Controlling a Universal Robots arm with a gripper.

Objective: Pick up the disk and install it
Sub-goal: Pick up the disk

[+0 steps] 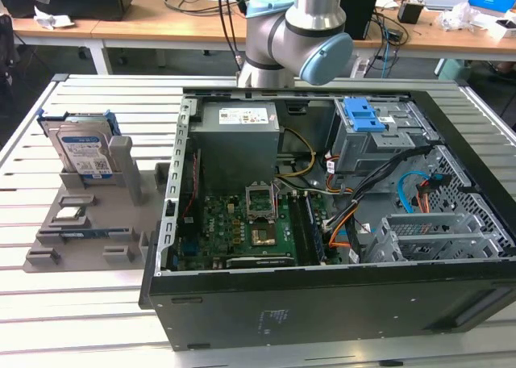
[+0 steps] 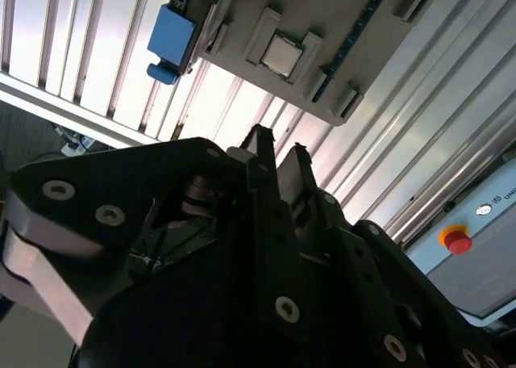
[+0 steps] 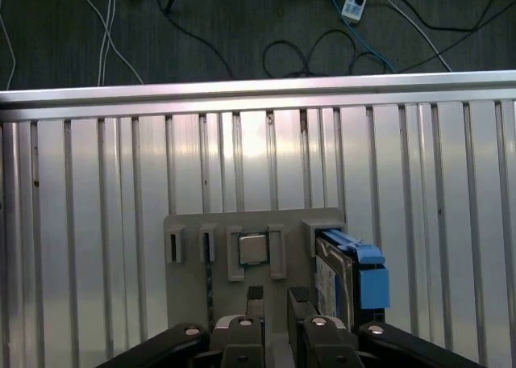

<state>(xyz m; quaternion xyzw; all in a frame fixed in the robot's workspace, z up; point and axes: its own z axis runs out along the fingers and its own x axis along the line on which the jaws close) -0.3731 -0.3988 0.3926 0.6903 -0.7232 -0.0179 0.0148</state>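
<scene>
The slatted bench carried an open computer case. A grey holder held the disk upright on edge, probably to offer its flanks for gripping. It was just beyond and beside the claw, which stood narrow and empty.

Legible text: none
Blue-and-white label on the disk, standing in the grey holder at 9 o'clock of the computer case, exterior view: print unreadable
White label on the power supply, 11 o'clock inside the case: unreadable
White marking on the grey box by the red button, second wrist view: unreadable
</scene>
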